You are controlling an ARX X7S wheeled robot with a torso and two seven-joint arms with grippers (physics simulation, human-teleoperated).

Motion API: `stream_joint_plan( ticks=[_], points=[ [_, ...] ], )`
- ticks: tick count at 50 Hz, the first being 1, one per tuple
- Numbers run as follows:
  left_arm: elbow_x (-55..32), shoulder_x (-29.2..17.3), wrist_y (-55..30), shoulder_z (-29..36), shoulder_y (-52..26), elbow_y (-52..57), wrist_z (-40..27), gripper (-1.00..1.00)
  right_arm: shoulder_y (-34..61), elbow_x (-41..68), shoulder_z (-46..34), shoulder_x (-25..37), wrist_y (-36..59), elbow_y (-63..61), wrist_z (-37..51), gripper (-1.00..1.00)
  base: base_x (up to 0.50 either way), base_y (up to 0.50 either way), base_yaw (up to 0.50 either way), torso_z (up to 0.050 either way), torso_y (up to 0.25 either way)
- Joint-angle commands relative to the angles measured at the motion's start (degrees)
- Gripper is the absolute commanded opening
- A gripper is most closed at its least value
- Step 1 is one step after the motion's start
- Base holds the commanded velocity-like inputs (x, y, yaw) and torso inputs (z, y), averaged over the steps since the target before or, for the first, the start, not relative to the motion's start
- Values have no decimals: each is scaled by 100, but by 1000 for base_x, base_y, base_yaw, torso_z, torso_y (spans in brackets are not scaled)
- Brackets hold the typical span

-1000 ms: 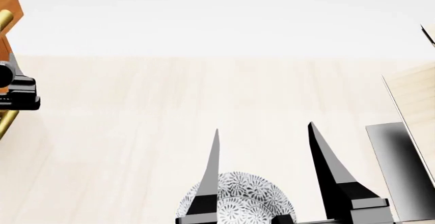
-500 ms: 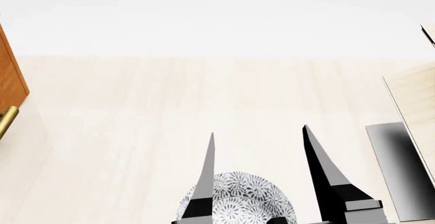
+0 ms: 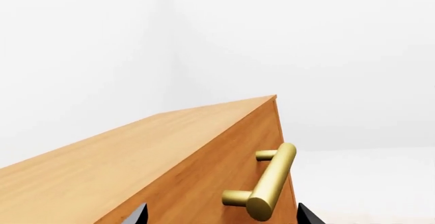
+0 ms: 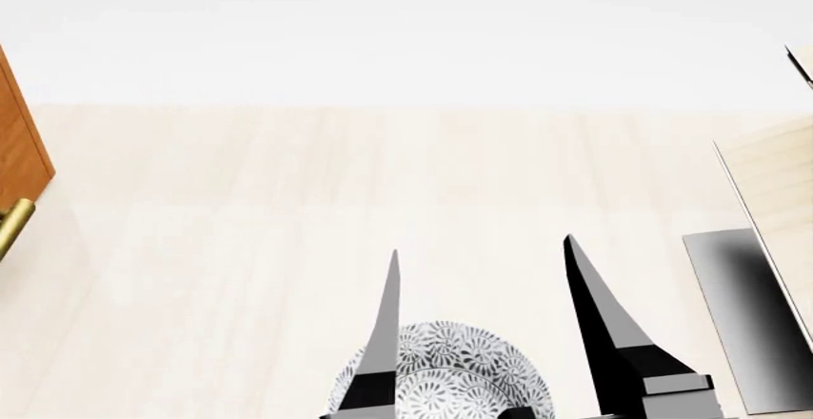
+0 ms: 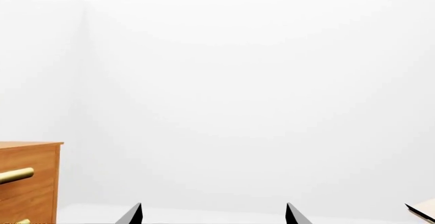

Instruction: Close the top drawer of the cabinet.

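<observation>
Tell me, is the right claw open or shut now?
Open. In the head view, the right claw has two fingers spread wide apart, with nothing between them.

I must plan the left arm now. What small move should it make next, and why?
Probably ease the left gripper back a little and check. Its open fingertips flank the brass handle without touching, and the drawer front seems flush under the cabinet top, so it looks closed.

R tool (image 4: 481,248) fingers spread, pointing fwd; L tool (image 3: 221,214) likewise

cabinet (image 3: 136,158): smooth orange wood | handle (image 3: 272,180): glossy brass metal
</observation>
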Motion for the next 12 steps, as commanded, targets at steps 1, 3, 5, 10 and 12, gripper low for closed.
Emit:
stream_joint_plan(
  ticks=[1, 3, 5, 10, 12],
  points=[
    [72, -332, -97, -375, 430, -26, -385, 100, 15, 1, -75, 38, -24, 17, 42, 100, 0, 0, 0, 0, 0],
    [65, -347, -100, -386, 459, -6, -397, 100, 12, -3, -87, 45, -49, 38, 40, 100, 0, 0, 0, 0, 0],
    [63, -346, -89, -394, 478, -12, -401, 100, 23, 5, -99, 49, -30, 29, 54, 100, 0, 0, 0, 0, 0],
    [103, -273, -46, -360, 465, -85, -384, 100, 28, 15, -107, 68, -66, 55, 62, 100, 0, 0, 0, 0, 0],
    [115, -252, -37, -351, 442, -117, -370, 100, 32, 26, -102, 79, -62, 45, 73, 100, 0, 0, 0, 0, 0]
  ],
)
